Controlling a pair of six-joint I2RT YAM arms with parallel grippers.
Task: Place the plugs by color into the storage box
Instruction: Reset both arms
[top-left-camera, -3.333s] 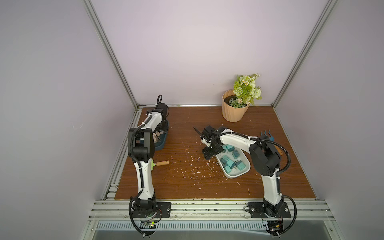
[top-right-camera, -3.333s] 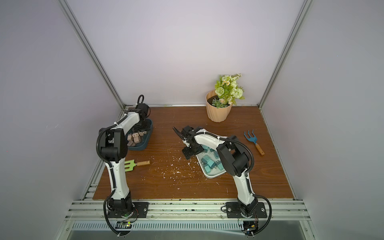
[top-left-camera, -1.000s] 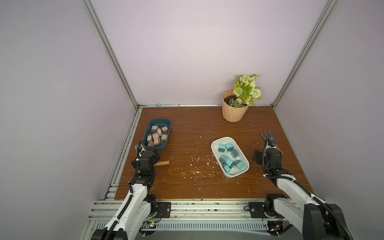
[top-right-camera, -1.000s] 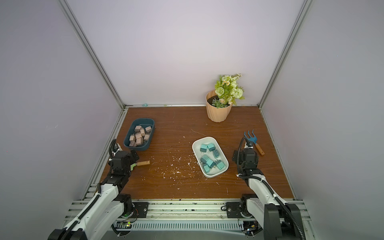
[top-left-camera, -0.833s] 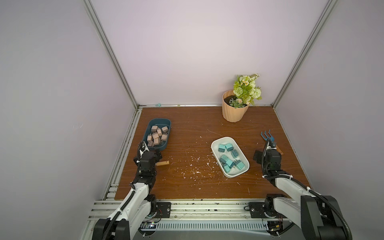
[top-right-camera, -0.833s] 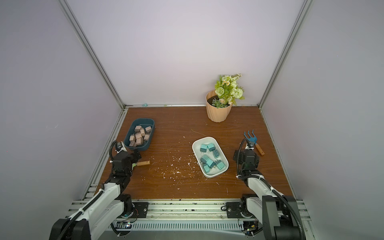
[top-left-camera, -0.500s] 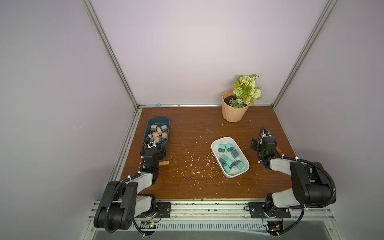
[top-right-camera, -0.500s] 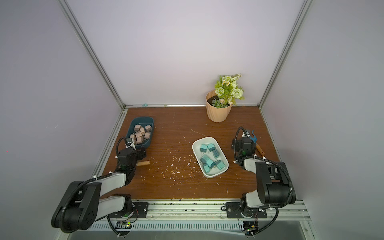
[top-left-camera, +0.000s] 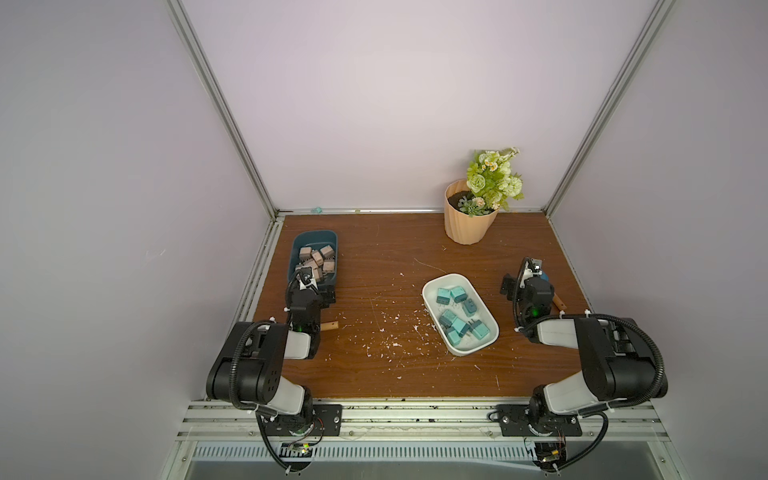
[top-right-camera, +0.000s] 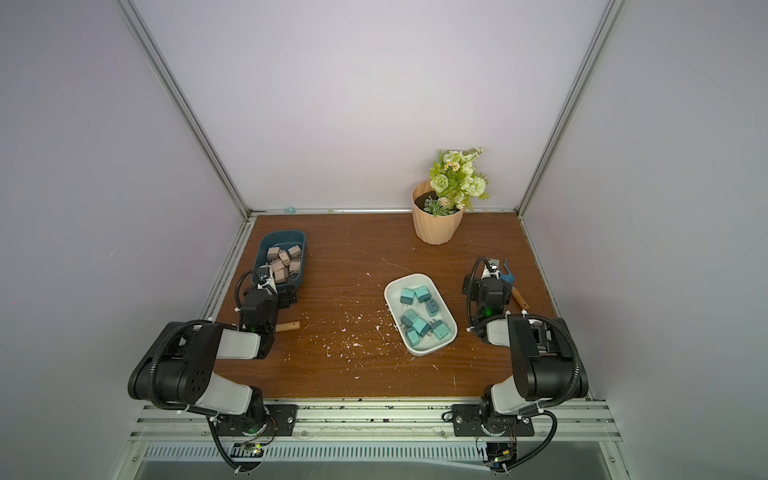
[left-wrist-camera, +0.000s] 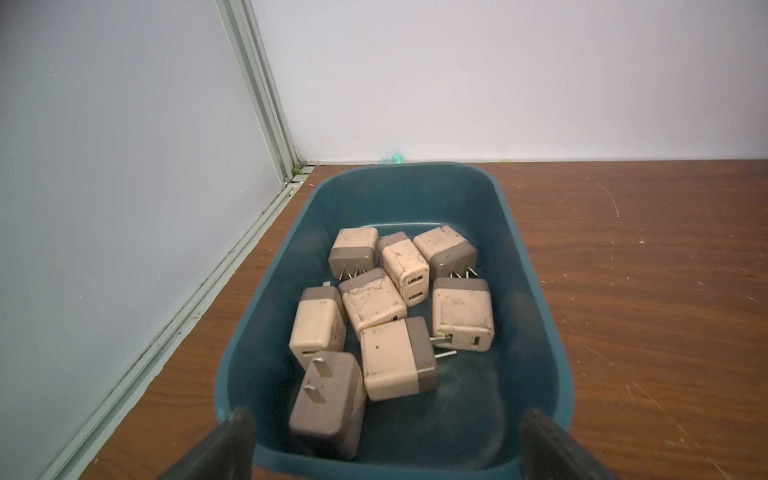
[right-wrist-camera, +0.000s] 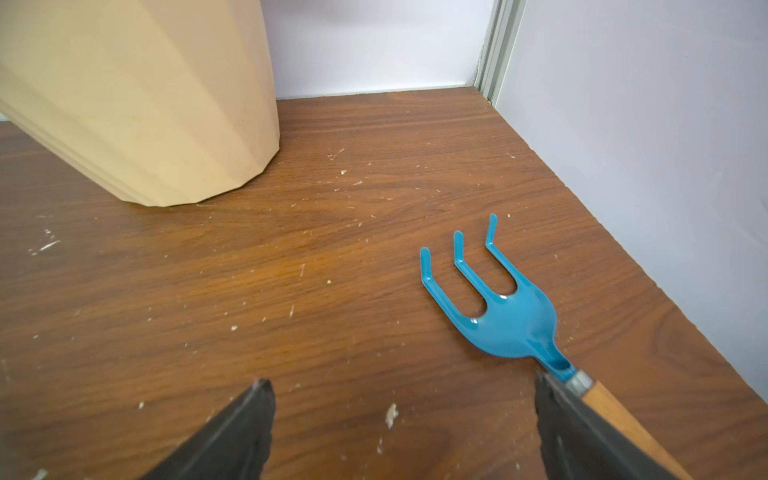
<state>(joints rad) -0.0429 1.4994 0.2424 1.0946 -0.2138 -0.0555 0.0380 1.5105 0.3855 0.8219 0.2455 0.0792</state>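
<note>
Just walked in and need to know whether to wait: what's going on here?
Nothing is being handled. The left gripper and right gripper are both open and empty, arms folded low. The pinkish-tan plugs lie in the dark teal bin in front of the left gripper; the teal plugs lie in the white bin. No plug shows loose on the table, so sorting looks done.

Eight tan plugs, seven teal plugs, two trays

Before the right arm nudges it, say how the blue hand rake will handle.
The blue hand rake looks stiff: glossy metal-looking head, wooden handle. With bent tines, it would probably slide or pivot, not roll. The glossy head may be slippery; the handle seems grippier.
</note>
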